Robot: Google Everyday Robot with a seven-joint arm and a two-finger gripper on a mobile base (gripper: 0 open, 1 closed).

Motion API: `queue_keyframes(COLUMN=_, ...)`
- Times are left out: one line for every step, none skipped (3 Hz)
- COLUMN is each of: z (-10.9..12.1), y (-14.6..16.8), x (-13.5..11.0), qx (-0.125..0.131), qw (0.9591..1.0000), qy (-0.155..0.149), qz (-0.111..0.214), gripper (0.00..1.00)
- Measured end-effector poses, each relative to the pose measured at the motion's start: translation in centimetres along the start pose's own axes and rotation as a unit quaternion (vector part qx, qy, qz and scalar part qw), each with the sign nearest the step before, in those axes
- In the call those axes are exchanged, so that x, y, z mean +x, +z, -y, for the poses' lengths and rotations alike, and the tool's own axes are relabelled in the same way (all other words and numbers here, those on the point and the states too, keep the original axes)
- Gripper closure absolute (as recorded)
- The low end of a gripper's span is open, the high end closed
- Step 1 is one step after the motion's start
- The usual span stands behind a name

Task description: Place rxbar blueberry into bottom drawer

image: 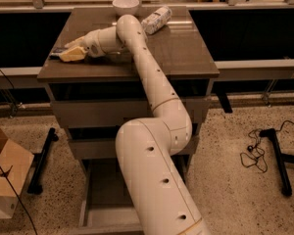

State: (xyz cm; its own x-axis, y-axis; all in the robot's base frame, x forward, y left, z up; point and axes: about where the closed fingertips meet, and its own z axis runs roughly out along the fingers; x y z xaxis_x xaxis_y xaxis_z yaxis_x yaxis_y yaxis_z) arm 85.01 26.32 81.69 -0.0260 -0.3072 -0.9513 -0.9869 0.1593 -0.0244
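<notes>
My gripper (67, 53) rests low on the left part of the brown cabinet top (186, 48), at the end of the long white arm (147, 82). The rxbar blueberry (57, 52) shows as a small dark flat bar at the gripper's tip, near the top's left edge; most of it is hidden by the gripper. The bottom drawer (84, 207) is pulled out below the two upper drawers, and its grey inner tray shows to the left of the arm's base.
A white bowl (126, 5) stands at the back of the top. A white bottle (156, 19) lies beside it. A cardboard box (5, 180) sits on the floor at left. Black stand legs (41, 160) (279, 160) and cables (255, 153) flank the cabinet.
</notes>
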Motion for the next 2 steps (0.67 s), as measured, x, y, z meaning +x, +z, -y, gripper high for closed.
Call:
queue_keyframes(z=0.0, y=0.0, x=0.0, qx=0.0, qw=1.0, qy=0.0, qz=0.0, gripper=0.39)
queue_keyframes(z=0.0, y=-0.01, x=-0.04, qx=0.0, qw=1.0, qy=0.0, qz=0.0, gripper=0.16)
